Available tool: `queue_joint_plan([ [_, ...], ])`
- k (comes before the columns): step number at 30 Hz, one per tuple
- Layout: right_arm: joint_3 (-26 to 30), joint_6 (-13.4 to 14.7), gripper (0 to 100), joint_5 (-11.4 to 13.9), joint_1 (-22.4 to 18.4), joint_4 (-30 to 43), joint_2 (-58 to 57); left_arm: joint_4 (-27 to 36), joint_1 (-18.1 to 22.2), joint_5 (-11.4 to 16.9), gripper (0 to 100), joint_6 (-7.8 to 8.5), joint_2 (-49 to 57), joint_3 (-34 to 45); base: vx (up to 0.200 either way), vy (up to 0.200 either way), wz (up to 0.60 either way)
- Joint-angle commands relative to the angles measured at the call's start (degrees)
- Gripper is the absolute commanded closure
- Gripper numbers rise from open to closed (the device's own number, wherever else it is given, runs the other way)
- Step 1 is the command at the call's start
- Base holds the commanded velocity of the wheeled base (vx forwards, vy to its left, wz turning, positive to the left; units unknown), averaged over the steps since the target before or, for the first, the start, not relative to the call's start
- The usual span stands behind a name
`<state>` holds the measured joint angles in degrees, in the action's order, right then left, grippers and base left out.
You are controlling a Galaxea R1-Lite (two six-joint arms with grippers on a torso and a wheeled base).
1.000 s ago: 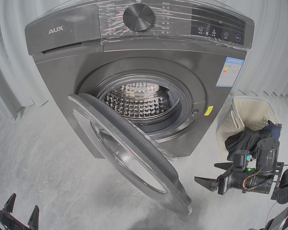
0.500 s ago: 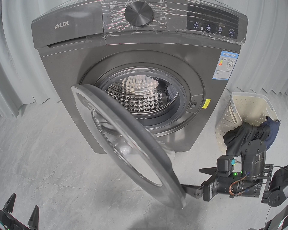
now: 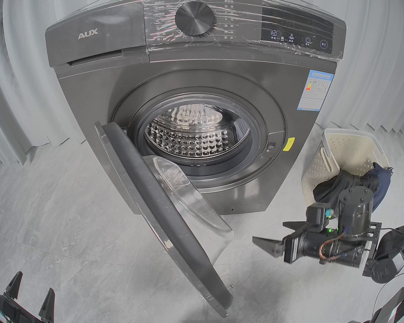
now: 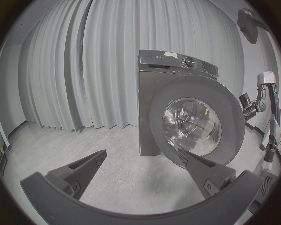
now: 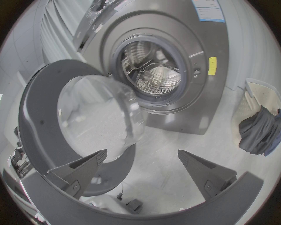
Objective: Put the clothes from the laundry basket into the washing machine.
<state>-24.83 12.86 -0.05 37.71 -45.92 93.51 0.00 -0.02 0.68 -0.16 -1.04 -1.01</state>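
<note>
Washing machine: the grey front-loading washing machine (image 3: 252, 75) stood on the pale tiled floor (image 3: 63, 218) in front of a white curtain (image 3: 25, 84), with clear film over its control panel and dial (image 3: 194, 17).
Door: the round door (image 3: 139, 189) hung wide open on its left hinge, and its clear glass bowl (image 3: 189, 202) faced the right arm's side.
Drum: the steel drum (image 3: 189, 138) lay open to view, and no cloth could be seen inside it.
Laundry basket: the cream perforated laundry basket (image 3: 357, 147) stood on the floor just beside the machine's right front corner.
Clothes: the clothes (image 3: 336, 191), one dark grey piece and one dark blue, were bunched in the basket and draped over its near rim.
Right pincer: the right pincer (image 3: 269, 231) hung above the floor between the door's free edge and the basket. It pointed towards the door, with its jaws apart and nothing between them, and it touched neither door nor clothes.
Left pincer: the left pincer (image 3: 33, 281) sat low on the robot's left, well apart from the machine. Its jaws were spread and empty.
Stickers: a yellow sticker (image 3: 288, 144) sat beside the door latch and a blue label (image 3: 314, 90) above it.
</note>
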Motion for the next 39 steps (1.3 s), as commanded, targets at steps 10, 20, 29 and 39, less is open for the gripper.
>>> queue_joint_plan([
  [10,-11.2,0.0,0,-1.0,-4.7,-2.2,13.4,0.0,0.0,0.0,0,-0.02,0.7,1.0,0.000,0.000,0.00],
  [20,-13.1,-0.2,0,-1.1,-0.7,-2.2,15.3,0.0,-0.1,0.0,0,-0.02,0.8,1.0,0.000,0.000,0.00],
  [29,-12.2,0.2,0,-1.2,3.2,-2.4,14.7,0.0,-0.1,0.0,0,-0.02,0.7,1.0,0.000,0.000,0.00],
  [39,-14.9,0.1,0,-1.1,3.1,-4.0,16.3,0.0,-0.1,0.0,0,-0.02,0.8,1.0,-0.120,0.000,0.00],
])
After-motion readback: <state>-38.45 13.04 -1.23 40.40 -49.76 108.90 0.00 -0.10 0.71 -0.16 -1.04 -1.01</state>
